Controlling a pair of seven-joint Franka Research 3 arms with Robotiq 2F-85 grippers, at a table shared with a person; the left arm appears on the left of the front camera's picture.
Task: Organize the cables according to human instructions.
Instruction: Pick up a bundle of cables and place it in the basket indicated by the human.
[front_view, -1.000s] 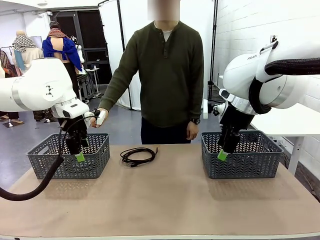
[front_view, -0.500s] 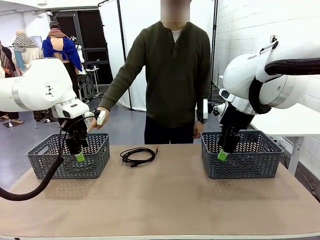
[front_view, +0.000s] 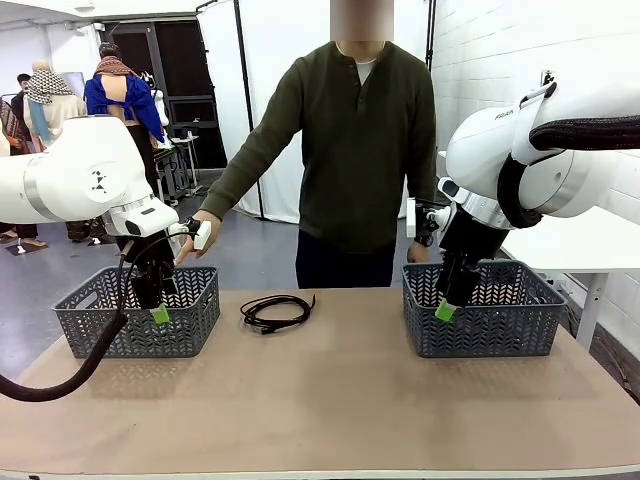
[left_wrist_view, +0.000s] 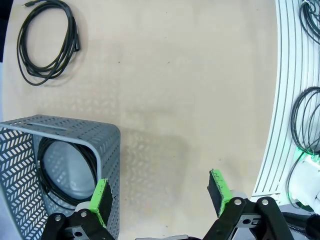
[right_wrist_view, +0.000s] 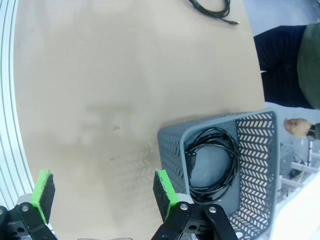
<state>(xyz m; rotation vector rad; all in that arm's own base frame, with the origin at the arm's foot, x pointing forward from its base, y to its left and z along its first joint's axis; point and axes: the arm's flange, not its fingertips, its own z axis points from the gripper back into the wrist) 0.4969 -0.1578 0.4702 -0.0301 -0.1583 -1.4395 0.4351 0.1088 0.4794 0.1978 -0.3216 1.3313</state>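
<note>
One coiled black cable (front_view: 276, 312) lies on the brown table between the two baskets; it also shows in the left wrist view as a cable (left_wrist_view: 46, 42) at the top left, and its edge as a cable (right_wrist_view: 212, 7) at the top of the right wrist view. Another cable (left_wrist_view: 44, 172) lies coiled inside the left grey basket (front_view: 137, 312). A further cable (right_wrist_view: 212, 162) rests in the right grey basket (front_view: 483, 310). My left gripper (front_view: 159, 313) hangs open over the left basket's near wall. My right gripper (front_view: 446, 310) hangs open by the right basket's left wall. The human (front_view: 350, 150) stands behind the table, one hand (front_view: 197, 235) stretched toward the left basket.
A thick black ribbed hose (front_view: 60, 375) loops down from my left arm over the table's left edge. Bare brown tabletop (front_view: 320, 400) spreads across the middle and front. A white table (front_view: 590, 245) stands at the right behind the right basket.
The person has shifted a little toward picture right and their right-side hand has risen near the right basket. Both arms and the cables have stayed put.
</note>
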